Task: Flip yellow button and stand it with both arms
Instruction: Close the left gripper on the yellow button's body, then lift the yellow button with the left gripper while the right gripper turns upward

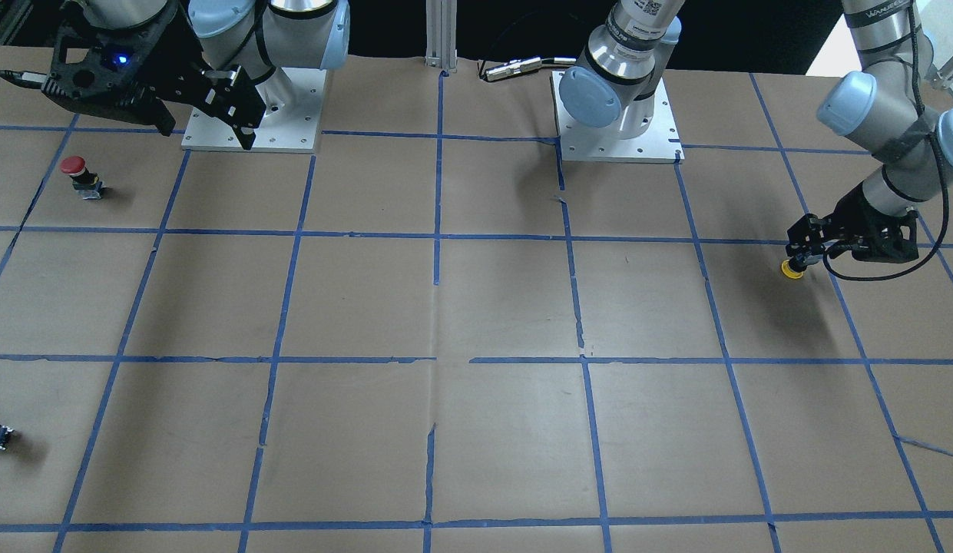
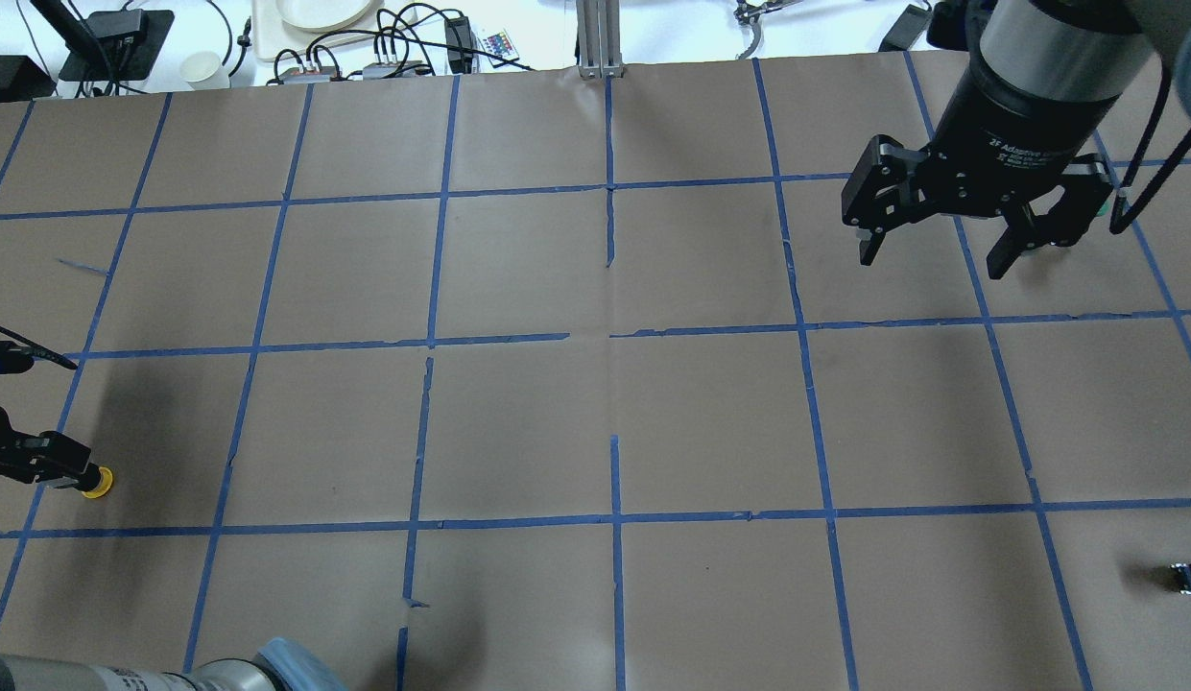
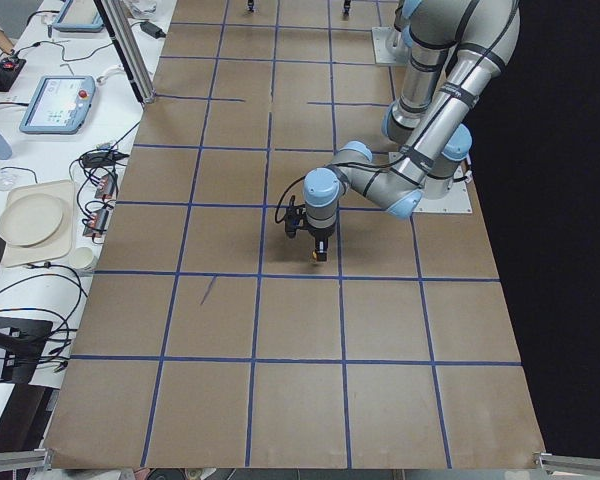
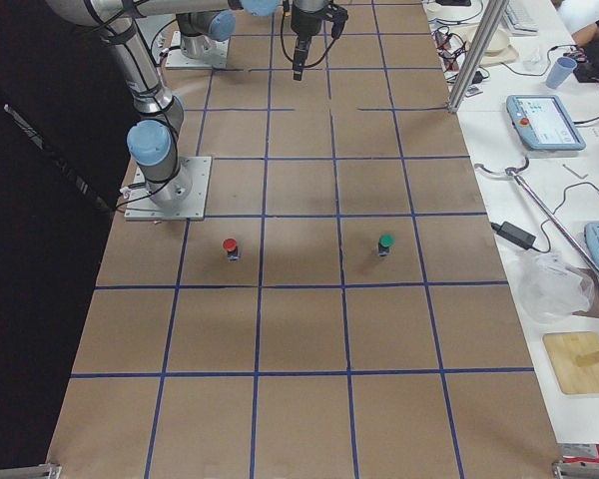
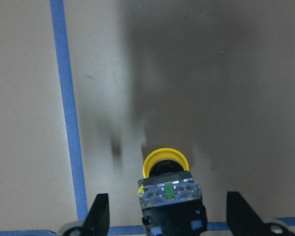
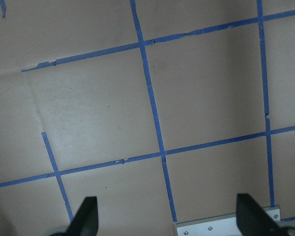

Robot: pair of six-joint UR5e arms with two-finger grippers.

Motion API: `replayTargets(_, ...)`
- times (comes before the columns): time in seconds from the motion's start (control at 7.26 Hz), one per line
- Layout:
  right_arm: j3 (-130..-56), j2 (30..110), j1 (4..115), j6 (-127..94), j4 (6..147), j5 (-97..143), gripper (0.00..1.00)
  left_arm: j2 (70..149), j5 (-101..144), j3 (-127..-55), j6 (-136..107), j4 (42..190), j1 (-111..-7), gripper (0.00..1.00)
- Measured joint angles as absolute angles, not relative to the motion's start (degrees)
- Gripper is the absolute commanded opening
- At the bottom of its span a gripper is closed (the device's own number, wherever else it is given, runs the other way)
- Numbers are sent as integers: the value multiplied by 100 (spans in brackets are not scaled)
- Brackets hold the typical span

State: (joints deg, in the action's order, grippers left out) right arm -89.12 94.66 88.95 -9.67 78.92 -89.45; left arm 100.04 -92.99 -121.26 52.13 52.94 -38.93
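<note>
The yellow button (image 5: 167, 184) lies tipped over on the brown table, yellow cap pointing away from my left wrist camera and black-and-grey body toward it. It also shows in the front view (image 1: 791, 269) and the overhead view (image 2: 97, 482). My left gripper (image 5: 168, 199) is low at the table and open, with one finger on each side of the button and gaps to both. My right gripper (image 2: 931, 257) is open and empty, held high above the table far from the button; it also shows in the front view (image 1: 206, 123).
A red-capped button (image 1: 77, 175) stands near the right arm's base plate (image 1: 292, 130). A green-capped button (image 4: 384, 242) stands further out. The left arm's base plate (image 1: 660, 138) sits at the table's edge.
</note>
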Motion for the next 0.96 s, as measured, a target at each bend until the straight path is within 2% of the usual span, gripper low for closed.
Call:
replayTargets(0.14, -8912, 9466, 8894, -967, 7892, -8948, 100, 9992, -9299, -12110, 5201, 5326, -3893, 43)
replayTargets(0.28, -8912, 9465, 8877, -961, 7887, -8952, 100, 9998, -9295, -12098, 5192, 5335, -3893, 36)
replayTargets(0.55, -8907, 9494, 8840, -927, 7861, -8940, 100, 10022, -9287, -12029, 5174, 5343, -3904, 15)
replayTargets(0.83, -8909, 9603, 8836, -913, 7840, -8951, 100, 9898, -9194, -11901, 5188, 5535, -3973, 13)
replayTargets(0.96, -8913, 9620, 8838, -911, 7821, -8955, 100, 9722, -9026, -11679, 5186, 6117, -4098, 11)
